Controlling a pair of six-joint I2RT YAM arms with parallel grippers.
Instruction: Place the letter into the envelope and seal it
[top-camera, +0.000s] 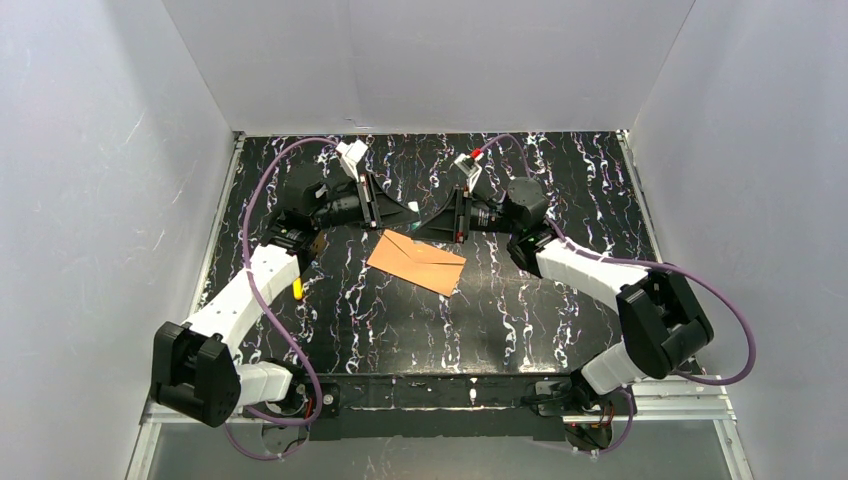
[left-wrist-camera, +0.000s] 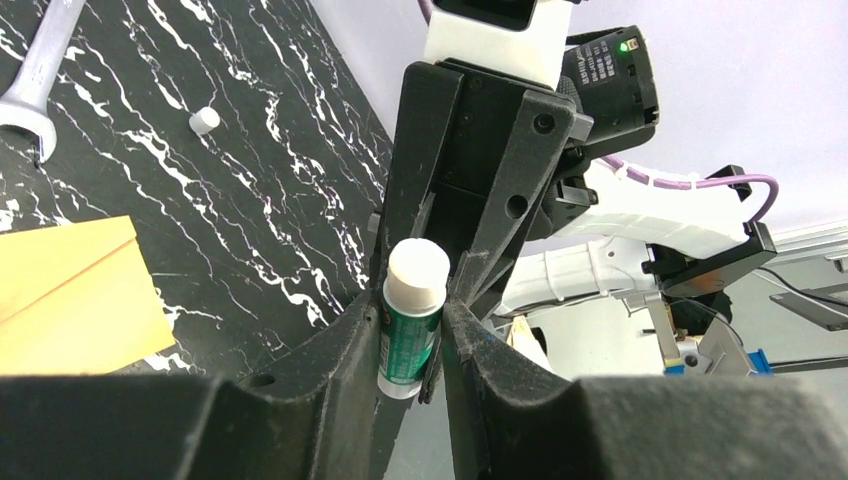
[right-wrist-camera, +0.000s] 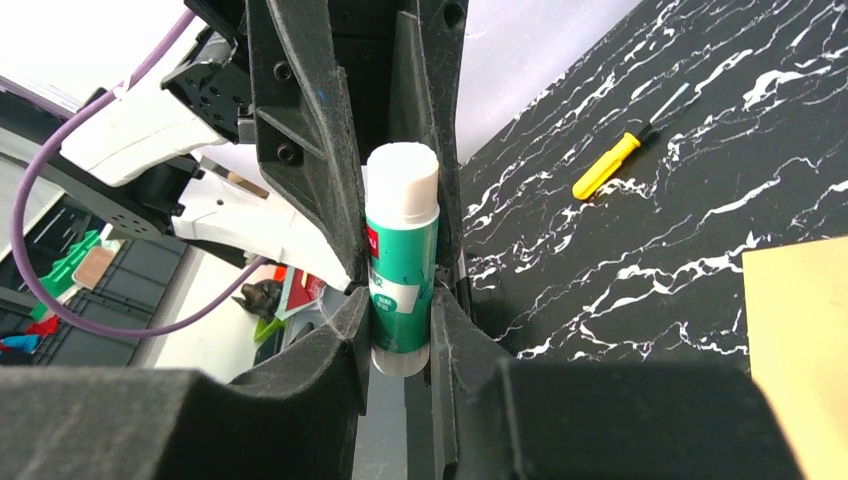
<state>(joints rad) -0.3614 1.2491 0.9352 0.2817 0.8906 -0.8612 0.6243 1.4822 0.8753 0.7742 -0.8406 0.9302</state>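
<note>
From above, we saw the left gripper (top-camera: 405, 208) and the right gripper (top-camera: 438, 224) meeting tip to tip over the table (top-camera: 560, 330). The envelope (top-camera: 415, 262) lay flat just in front of them.

At the left wrist, the left gripper clasped a green glue stick (left-wrist-camera: 410, 325), and a wrench (left-wrist-camera: 30, 90) lay beyond the envelope.

At the right wrist, the right gripper pinched the same glue stick, with a yellow screwdriver (right-wrist-camera: 605, 165) on the table nearby.
</note>
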